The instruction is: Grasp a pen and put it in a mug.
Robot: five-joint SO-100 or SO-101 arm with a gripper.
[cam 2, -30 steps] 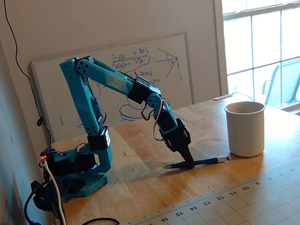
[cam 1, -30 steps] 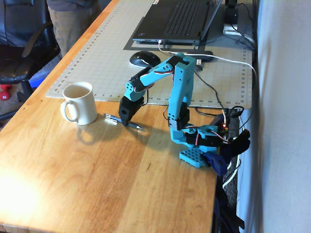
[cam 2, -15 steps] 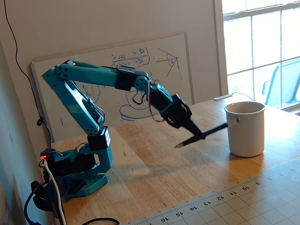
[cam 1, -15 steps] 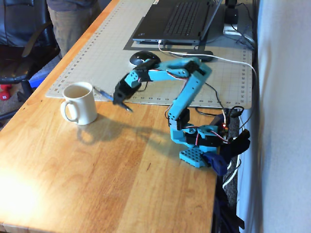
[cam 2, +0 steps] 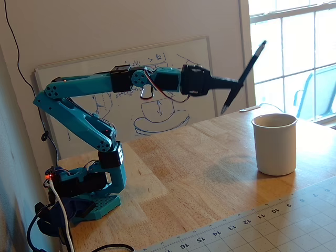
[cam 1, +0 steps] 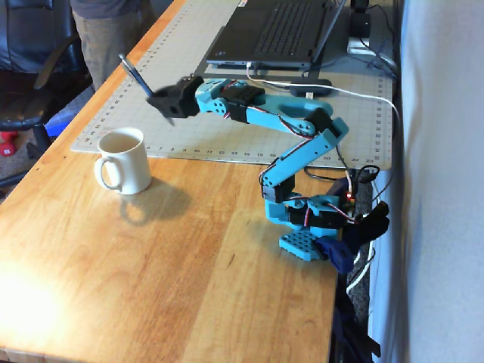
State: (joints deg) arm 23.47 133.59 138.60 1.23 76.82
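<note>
Black gripper (cam 2: 233, 82) clamped one pen (cam 2: 243, 76) in the air, tilted — its tip showed in one fixed view only. One mug (cam 1: 123, 161) stood near the table's (cam 1: 151, 287) left edge.

Open air separates the raised end effector (cam 2: 237, 82) from the mug (cam 2: 274, 144); its mouth is unobstructed.

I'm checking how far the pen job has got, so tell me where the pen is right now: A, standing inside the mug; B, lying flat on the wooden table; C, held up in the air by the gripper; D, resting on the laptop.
C: the gripper is shut on the pen, which hangs tilted in the air, clear of the table and not yet inside the mug.
</note>
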